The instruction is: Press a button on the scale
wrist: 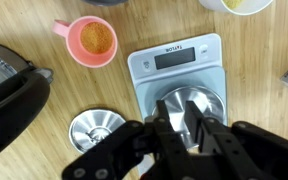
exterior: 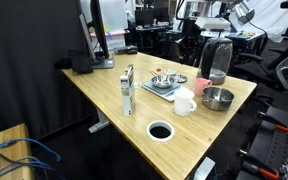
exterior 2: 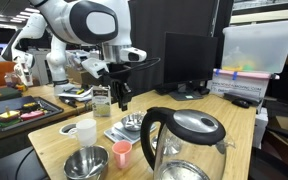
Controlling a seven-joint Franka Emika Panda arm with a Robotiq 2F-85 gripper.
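Observation:
The scale is a flat silver-grey slab with a dark display strip at its far edge. A shiny steel dish sits on its platform. In the wrist view my gripper hangs over the near part of the scale, above the dish, with its fingers nearly together and nothing between them. In an exterior view the gripper points straight down, a little above the scale. The scale also shows in an exterior view.
A pink cup stands left of the scale, with a black kettle and a steel bowl beyond it. A white mug and a carton stand close by. A monitor stands at the back.

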